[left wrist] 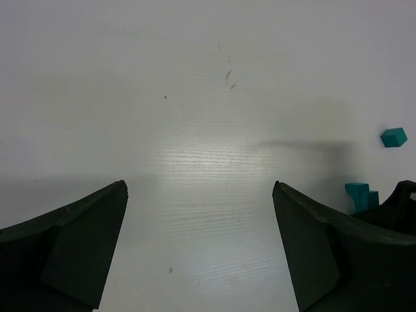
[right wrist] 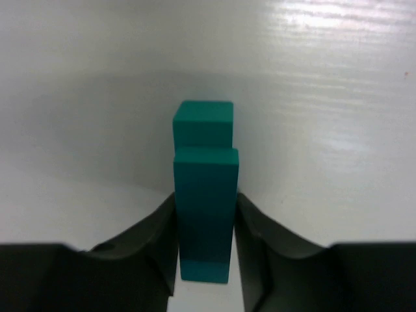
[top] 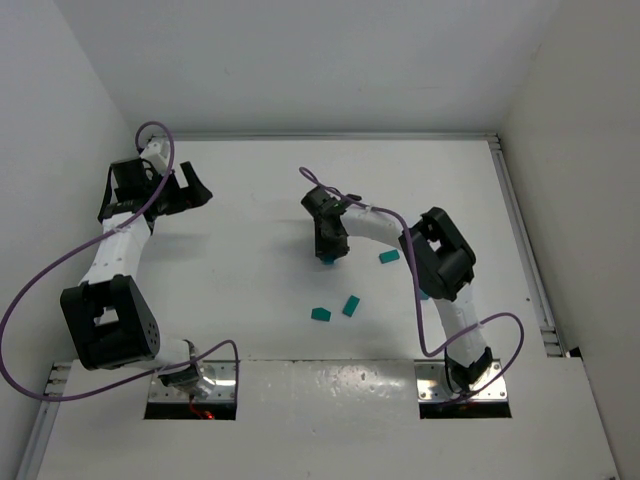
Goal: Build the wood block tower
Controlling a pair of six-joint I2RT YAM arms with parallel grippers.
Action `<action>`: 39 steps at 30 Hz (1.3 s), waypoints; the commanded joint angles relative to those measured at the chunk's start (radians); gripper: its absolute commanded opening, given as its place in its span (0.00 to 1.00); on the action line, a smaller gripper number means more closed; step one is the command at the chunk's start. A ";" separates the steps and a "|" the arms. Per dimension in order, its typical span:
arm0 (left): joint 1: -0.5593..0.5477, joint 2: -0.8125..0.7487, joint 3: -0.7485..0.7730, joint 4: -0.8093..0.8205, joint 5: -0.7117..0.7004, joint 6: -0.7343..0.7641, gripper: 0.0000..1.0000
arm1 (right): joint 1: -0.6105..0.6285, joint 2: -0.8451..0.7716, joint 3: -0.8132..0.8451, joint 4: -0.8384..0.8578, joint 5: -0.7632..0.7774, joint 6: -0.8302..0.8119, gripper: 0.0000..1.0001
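White counter (top: 250, 200), white walls. Step in hand, as judged: adding to the tower (right wrist: 204, 169), which stands near counter centre, upright, long axis vertical. At the tower, the right hand (right wrist: 205, 214) hugs both its sides; gripping or letting go cannot be told. At 10 o'clock the left hand (left wrist: 199, 188) hangs spread and empty. Next move: lift clear without nudging, then fetch the loose blocks (top: 351, 305) at 3 to 6 o'clock.

Table (left wrist: 195, 97) white, faint grain, soft sheen. Teal blocks (right wrist: 203, 123) smooth, matt. Right tool (right wrist: 205, 200) fingers (right wrist: 146, 247) black matt plastic.
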 commanded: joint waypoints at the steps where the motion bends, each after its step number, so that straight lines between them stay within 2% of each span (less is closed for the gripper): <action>1: -0.011 -0.018 0.006 0.031 0.019 -0.013 1.00 | -0.001 0.030 0.013 -0.012 -0.031 0.008 0.41; 4: -0.011 -0.018 0.006 0.031 0.019 -0.013 1.00 | -0.003 0.033 0.013 -0.017 -0.025 0.009 0.49; 13: -0.011 -0.008 0.006 0.031 0.019 -0.013 1.00 | 0.001 0.024 0.004 -0.002 -0.028 -0.014 0.63; 17: -0.011 -0.008 0.006 0.031 0.028 -0.013 1.00 | 0.001 0.006 -0.010 0.003 -0.015 -0.023 0.73; 25: -0.011 -0.018 0.006 0.031 0.028 -0.013 1.00 | 0.019 -0.059 -0.052 0.038 -0.002 -0.107 0.83; 33: -0.011 -0.027 0.006 0.031 0.028 -0.013 1.00 | 0.022 -0.069 -0.062 0.055 0.007 -0.113 0.85; 39: -0.011 -0.027 0.006 0.031 0.028 -0.013 1.00 | 0.005 0.004 0.022 0.025 -0.007 -0.087 0.73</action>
